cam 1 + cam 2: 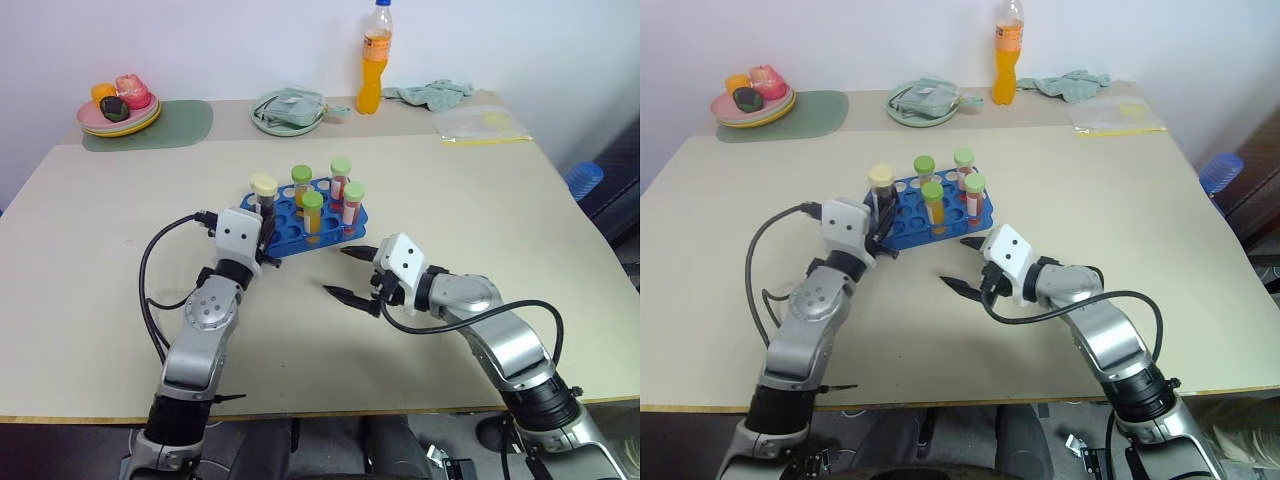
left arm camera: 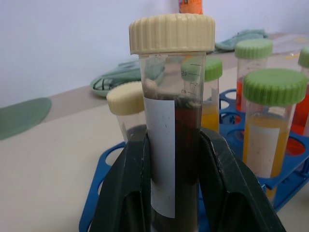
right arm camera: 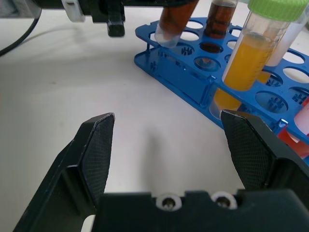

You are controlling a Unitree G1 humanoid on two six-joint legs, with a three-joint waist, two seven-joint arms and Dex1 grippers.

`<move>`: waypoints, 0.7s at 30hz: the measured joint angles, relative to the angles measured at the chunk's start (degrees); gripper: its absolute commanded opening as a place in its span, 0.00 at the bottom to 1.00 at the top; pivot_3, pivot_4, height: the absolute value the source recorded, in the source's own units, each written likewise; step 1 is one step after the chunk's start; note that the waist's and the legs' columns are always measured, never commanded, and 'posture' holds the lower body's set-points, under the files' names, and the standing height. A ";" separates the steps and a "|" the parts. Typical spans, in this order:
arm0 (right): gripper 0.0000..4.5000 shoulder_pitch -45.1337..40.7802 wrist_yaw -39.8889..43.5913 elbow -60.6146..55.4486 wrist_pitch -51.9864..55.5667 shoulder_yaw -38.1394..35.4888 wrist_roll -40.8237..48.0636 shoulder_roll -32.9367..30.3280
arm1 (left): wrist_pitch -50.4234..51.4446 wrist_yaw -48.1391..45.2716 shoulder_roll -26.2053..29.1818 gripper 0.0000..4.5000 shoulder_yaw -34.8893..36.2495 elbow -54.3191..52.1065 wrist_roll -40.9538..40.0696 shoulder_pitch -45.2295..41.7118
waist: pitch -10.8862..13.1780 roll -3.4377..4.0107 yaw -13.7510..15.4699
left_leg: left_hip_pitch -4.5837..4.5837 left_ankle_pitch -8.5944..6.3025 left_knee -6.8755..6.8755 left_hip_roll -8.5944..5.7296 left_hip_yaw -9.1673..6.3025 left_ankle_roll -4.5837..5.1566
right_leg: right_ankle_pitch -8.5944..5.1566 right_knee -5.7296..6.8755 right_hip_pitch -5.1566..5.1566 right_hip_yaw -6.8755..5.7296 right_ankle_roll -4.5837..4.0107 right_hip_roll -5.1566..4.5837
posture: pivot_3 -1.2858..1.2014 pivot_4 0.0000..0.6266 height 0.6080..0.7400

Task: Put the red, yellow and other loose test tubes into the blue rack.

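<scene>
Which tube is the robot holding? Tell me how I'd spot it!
Find the blue rack in the middle of the table. At its near left corner the left gripper is shut on a test tube, tip just above a corner hole. It has dark brown liquid and a cream cap; most neighbours have green caps and orange or red liquid.

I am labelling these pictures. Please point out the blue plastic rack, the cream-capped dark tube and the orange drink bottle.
blue plastic rack (image 1: 290,240), left eye view, front edge.
cream-capped dark tube (image 2: 174,145), left wrist view, body.
orange drink bottle (image 1: 371,75), left eye view, body.
</scene>
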 measured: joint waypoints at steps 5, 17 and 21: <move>0.86 0.00 -0.45 -0.01 0.00 0.12 -0.46 0.47 | -1.24 -2.25 -0.85 0.18 0.93 2.33 -1.37 -1.12 | 0.00 0.00 -0.03 | 0.00 0.00 0.00 0.00 -0.02 0.00 | 0.00 0.00 0.01 -0.01 0.00 0.00 | 0.52 0.24 1.00; 0.86 0.01 -0.51 -0.02 0.00 0.45 -1.03 0.55 | -7.12 -3.56 -3.08 0.18 0.91 9.52 -1.24 -2.50 | 0.00 0.00 -0.06 | 0.04 0.00 0.01 0.00 -0.03 0.00 | 0.00 -0.01 0.06 -0.02 0.00 0.01 | 0.52 0.24 1.00; 0.86 0.01 -0.51 -0.02 0.00 0.46 -1.05 0.57 | -8.92 -3.81 -3.68 0.40 0.91 11.13 -1.26 -2.39 | 0.00 0.00 0.09 | 0.04 0.00 0.02 -0.01 -0.03 0.00 | 0.00 -0.02 0.08 -0.02 0.00 0.00 | 0.52 0.24 1.00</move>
